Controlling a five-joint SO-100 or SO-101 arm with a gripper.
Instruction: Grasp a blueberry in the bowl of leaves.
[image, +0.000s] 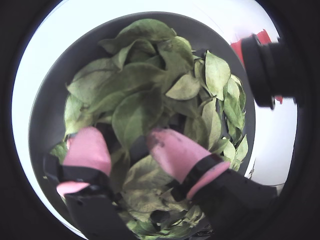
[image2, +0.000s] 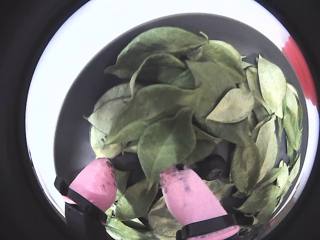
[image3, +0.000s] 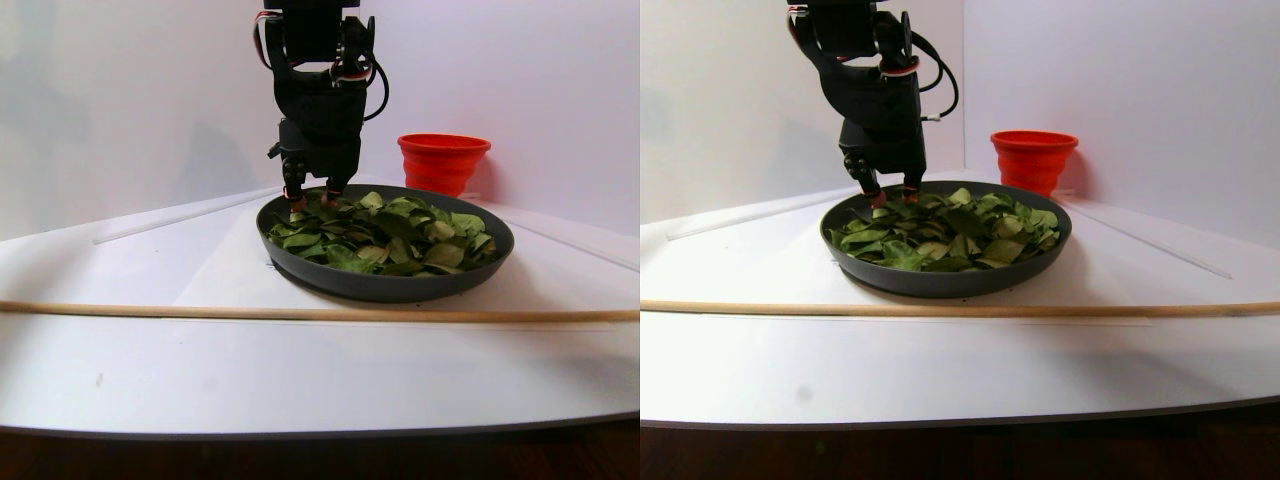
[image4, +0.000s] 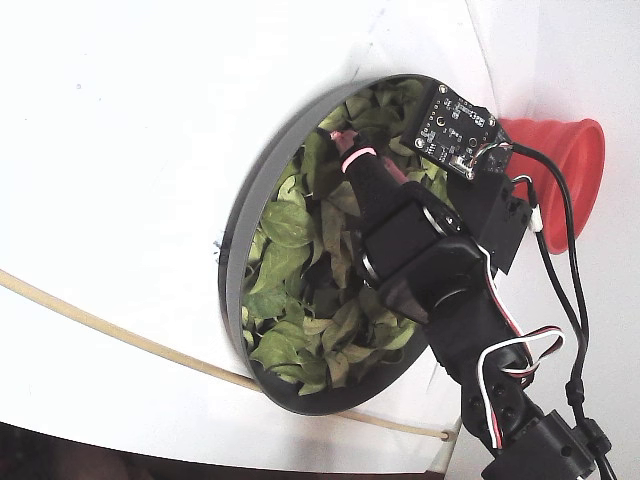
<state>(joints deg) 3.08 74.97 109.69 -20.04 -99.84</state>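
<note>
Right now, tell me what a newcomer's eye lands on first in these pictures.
First the gripper, its pink fingertips open and down among the green leaves that fill the dark-grey bowl at the middle of the white table. A dark round thing, perhaps a blueberry, peeks out just right of them in a wrist view. Behind the bowl stands a red cup.

— Any writing to read here, a label or a number?
— None. The circuit board (image4: 458, 127) on the arm has tiny markings (too small to make out), and nothing else carries text.
</note>
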